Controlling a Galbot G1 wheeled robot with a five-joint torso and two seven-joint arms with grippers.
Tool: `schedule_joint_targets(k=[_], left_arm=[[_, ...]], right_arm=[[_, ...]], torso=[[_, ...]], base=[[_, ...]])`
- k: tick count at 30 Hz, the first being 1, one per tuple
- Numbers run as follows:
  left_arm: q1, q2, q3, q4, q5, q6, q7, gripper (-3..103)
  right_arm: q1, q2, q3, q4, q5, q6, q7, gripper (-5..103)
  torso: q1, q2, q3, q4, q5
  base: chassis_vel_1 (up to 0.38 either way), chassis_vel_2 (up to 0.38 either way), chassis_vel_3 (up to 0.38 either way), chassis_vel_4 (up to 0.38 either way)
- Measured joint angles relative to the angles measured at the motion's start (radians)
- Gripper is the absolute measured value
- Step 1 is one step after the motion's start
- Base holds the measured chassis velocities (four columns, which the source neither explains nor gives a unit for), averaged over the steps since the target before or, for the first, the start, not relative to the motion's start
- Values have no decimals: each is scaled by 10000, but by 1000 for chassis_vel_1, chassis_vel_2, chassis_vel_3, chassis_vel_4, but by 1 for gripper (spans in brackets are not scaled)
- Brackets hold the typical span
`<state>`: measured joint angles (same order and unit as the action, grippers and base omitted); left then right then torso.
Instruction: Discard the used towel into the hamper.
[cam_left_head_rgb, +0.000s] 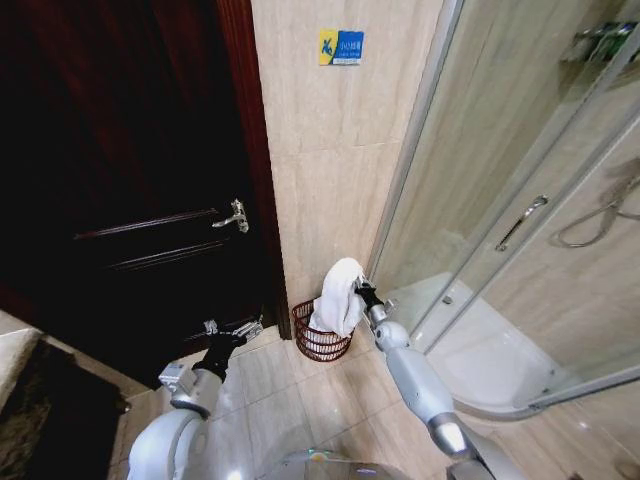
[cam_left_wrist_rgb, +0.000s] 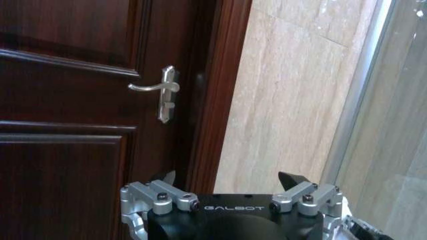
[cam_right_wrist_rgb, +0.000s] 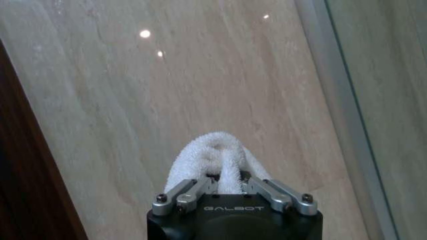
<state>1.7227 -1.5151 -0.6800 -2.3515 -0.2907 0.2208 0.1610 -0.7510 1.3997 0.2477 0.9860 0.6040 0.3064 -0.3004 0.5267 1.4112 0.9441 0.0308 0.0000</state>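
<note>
Towel (cam_left_head_rgb: 340, 295), white terry, hangs bunched from the right gripper (cam_left_head_rgb: 362, 290), directly above the hamper (cam_left_head_rgb: 320, 338). In the head view the towel's lower folds sit at the hamper's rim, toward its 2 o'clock side; whether they touch the wire cannot be determined. The hamper stands on the tiled floor against the beige wall, between the dark wooden door (cam_left_head_rgb: 120, 180) at its 9 o'clock and the glass shower enclosure (cam_left_head_rgb: 520, 200) at its 3 o'clock.

Right gripper state: clamped on the towel. In the right wrist view the towel (cam_right_wrist_rgb: 217, 160) bulges out between and beyond the fingers (cam_right_wrist_rgb: 183, 192), folded over into a thick hump.

Left gripper (cam_left_head_rgb: 232, 330): parked low at 9 o'clock of the hamper, near the door's foot, jaws spread and holding nothing. Its wrist camera faces the door handle (cam_left_wrist_rgb: 163, 90), with the spread fingers (cam_left_wrist_rgb: 297, 189) in the foreground.

Handling properties (judgement): the towel is light, limp and compressible; it will not break or slip readily, as the pile grips the pads. It drapes and swings freely, and trailing folds may catch on the open-weave rim. The grip point is a gathered fold near the top, which leaves most of the cloth hanging below, well suited to release into the opening.
</note>
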Motion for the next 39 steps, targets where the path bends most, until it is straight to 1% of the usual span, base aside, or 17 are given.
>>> schedule_joint_targets(k=[18,21,33,39], left_arm=[[0,0,0,0,0,0,0,100],[0,0,0,0,0,0,0,100],[1,0,0,0,0,0,0,100],[1,1,0,0,0,0,0,100]], right_arm=[[-474,-97,-25,268,-177,183,-13,14],[-602,-27,-15,261,-269,325,0,14],[-561,-140,19,144,-437,282,3,14],[-571,-62,11,-35,-650,727,194,14]], torso=[[2,0,0,0,0],[2,0,0,0,0],[-3,1,0,0,-1],[1,0,0,0,-1]], base=[[-22,12,18,-20],[-58,54,64,-60],[-34,44,42,-34],[-137,102,116,-131]])
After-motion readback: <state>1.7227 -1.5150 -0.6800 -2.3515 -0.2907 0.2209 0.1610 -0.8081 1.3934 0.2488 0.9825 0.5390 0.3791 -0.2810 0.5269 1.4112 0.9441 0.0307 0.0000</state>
